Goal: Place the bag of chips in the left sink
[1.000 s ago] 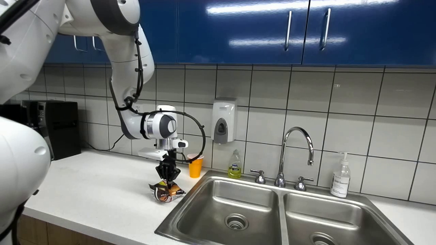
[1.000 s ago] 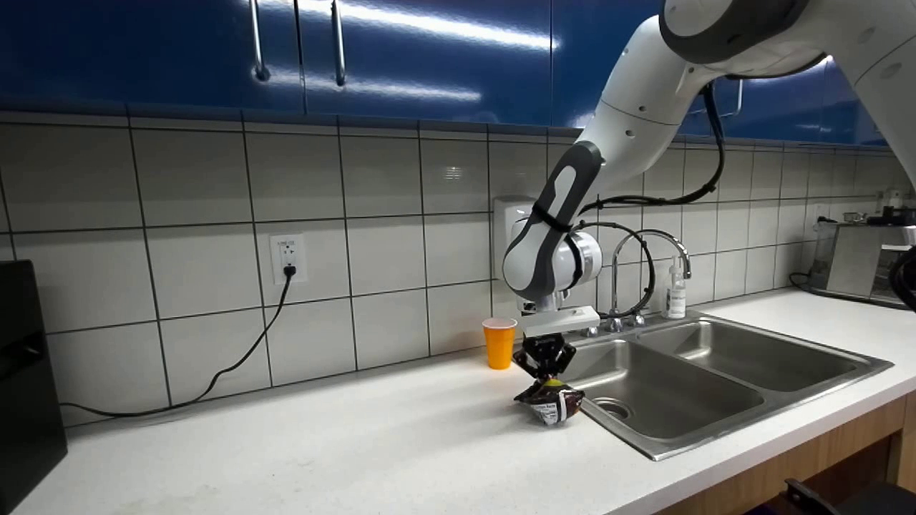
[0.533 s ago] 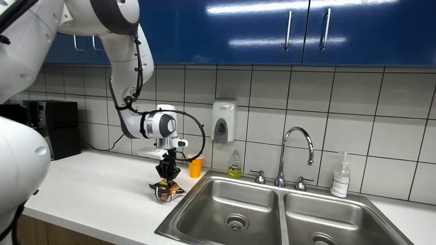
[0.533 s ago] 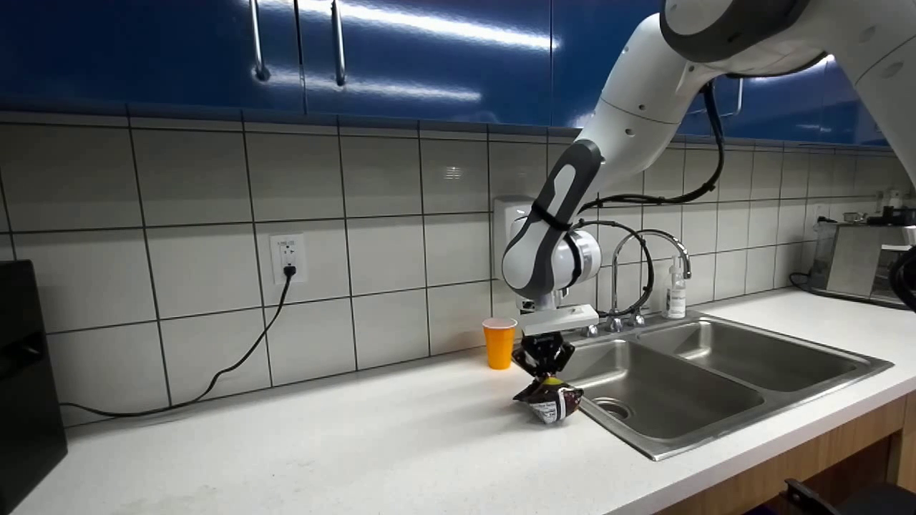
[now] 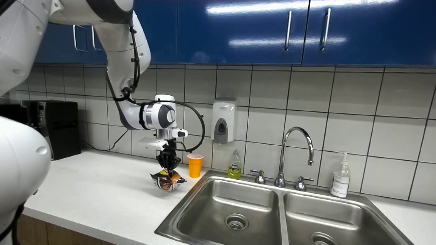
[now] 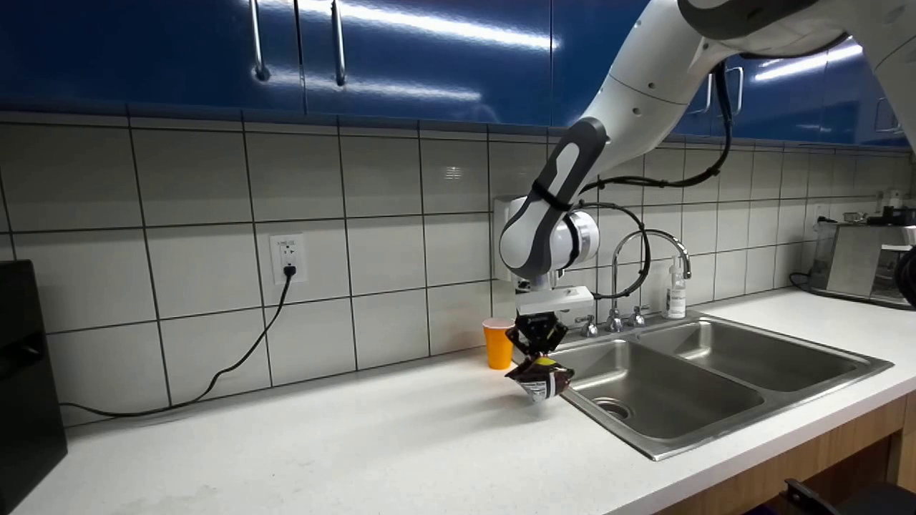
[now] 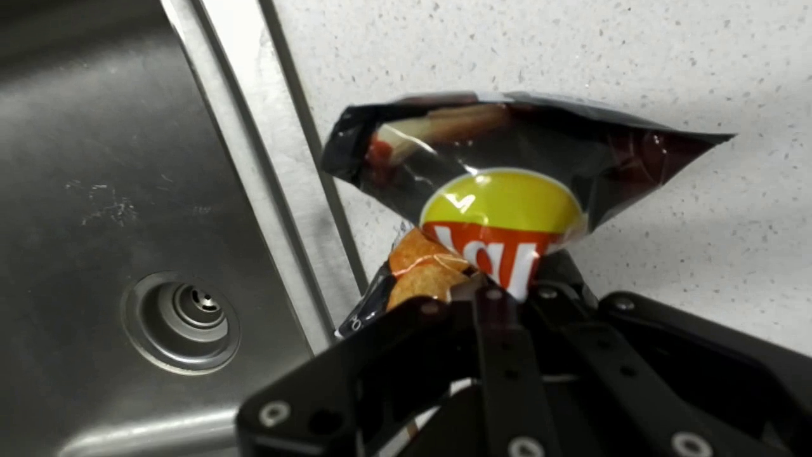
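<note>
Chip bag [image 7: 498, 193] hangs pinched in your gripper [image 7: 520, 297] beside the left sink [image 5: 214, 210]: likely the lift; next, carry it over.

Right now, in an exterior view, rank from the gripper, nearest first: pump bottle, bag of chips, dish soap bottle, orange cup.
In an exterior view:
1. Bag of chips: held in the gripper.
2. Orange cup: just right of the gripper.
3. Dish soap bottle: farther right, left of the faucet.
4. Pump bottle: farthest right, past the faucet.
</note>
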Action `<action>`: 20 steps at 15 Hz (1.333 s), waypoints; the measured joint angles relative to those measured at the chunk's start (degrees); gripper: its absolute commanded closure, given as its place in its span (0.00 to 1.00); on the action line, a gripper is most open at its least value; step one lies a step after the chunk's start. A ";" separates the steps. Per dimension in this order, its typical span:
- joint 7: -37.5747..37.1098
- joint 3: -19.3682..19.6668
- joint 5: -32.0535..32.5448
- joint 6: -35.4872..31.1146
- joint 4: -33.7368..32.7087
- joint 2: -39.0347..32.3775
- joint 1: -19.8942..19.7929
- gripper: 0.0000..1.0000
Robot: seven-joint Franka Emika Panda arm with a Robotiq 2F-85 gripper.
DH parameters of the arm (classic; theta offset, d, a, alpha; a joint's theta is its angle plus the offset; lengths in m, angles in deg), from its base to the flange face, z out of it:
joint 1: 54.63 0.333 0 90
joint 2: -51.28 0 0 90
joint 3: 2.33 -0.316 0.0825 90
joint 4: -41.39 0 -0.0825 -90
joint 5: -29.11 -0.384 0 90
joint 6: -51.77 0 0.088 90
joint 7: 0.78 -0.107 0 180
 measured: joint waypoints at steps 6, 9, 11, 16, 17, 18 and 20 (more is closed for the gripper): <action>-0.34 -0.03 0.00 1.19 1.13 4.28 0.89 1.00; -1.17 0.19 0.00 1.38 1.80 5.38 0.86 1.00; -1.59 0.92 0.00 1.38 2.01 5.50 0.50 1.00; -1.66 4.02 0.00 1.29 2.16 5.70 -2.61 1.00; -1.66 4.71 0.00 1.29 2.18 5.79 -3.43 1.00; -1.66 5.34 -0.01 1.29 2.19 5.86 -4.27 1.00; -1.66 6.52 -0.03 1.27 2.21 5.96 -5.91 1.00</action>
